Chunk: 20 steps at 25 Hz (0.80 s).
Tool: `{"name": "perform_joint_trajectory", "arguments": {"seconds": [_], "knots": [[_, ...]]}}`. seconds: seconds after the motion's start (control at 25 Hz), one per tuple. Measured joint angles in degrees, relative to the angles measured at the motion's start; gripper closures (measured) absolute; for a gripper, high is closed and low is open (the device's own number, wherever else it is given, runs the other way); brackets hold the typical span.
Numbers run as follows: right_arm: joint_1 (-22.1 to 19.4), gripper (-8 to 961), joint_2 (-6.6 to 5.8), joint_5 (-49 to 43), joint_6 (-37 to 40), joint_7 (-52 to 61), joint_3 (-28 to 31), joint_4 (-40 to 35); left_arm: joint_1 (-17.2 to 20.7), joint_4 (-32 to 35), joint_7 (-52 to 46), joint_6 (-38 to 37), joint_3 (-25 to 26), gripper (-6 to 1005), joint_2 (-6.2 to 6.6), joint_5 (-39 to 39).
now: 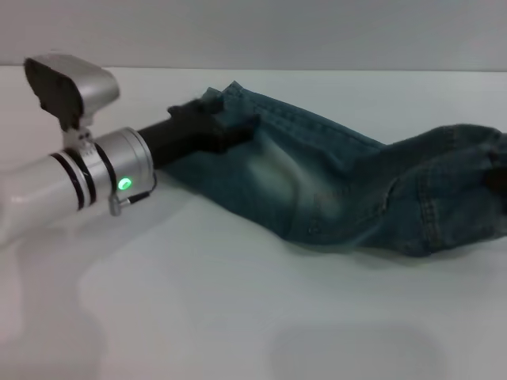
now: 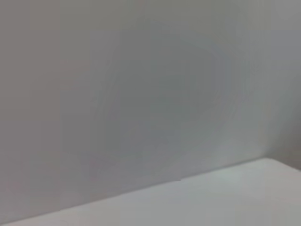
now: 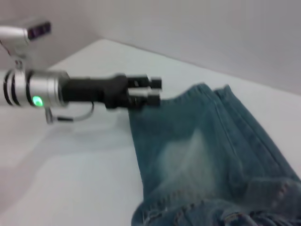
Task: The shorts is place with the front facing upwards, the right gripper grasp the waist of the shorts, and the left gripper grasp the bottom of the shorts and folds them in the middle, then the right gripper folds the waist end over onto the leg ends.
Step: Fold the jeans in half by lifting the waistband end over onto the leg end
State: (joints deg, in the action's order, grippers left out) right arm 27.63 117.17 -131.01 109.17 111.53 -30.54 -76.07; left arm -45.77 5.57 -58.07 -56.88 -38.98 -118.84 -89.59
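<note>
The denim shorts lie on the white counter, already doubled lengthwise into a long strip that runs from the left gripper across toward the far right edge of the head view. The leg-hem end sits right at the left gripper, whose black fingers are at the corner of the hem; they look closed on the cloth edge, with the fabric lifted slightly around them. Away from those fingers the strip broadens into the bunched waist end, with seams and stitching showing in rumpled folds. A pale faded patch marks the denim between the two ends. The left wrist view shows only a grey wall and a strip of counter. The right gripper is partly visible at the right edge of the head view, but whether its fingers are open or closed cannot be told
</note>
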Motion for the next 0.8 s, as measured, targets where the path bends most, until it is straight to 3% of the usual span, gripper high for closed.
{"name": "perform_joint_trajectory", "arguments": {"seconds": [0.2, 0.36, 0.8], "knots": [[2.4, 889, 0.02, 3.9, -0.3, 0.5, 0.5, 0.6, -2.0, -5.3, 5.6, 1.2, -0.1, 200, -0.25, -0.4], [4.2, 890, -0.72, 7.8, -0.8, 1.5, 0.6, 2.2, -3.1, -8.3, 8.3, 3.5, -0.1, 200, -0.26, -0.9], [11.2, 890, -1.11, 8.6, -4.7, 1.9, -0.1, 9.6, -4.1, -14.7, 10.9, 3.2, 1.2, 200, -0.26, -3.5]]}}
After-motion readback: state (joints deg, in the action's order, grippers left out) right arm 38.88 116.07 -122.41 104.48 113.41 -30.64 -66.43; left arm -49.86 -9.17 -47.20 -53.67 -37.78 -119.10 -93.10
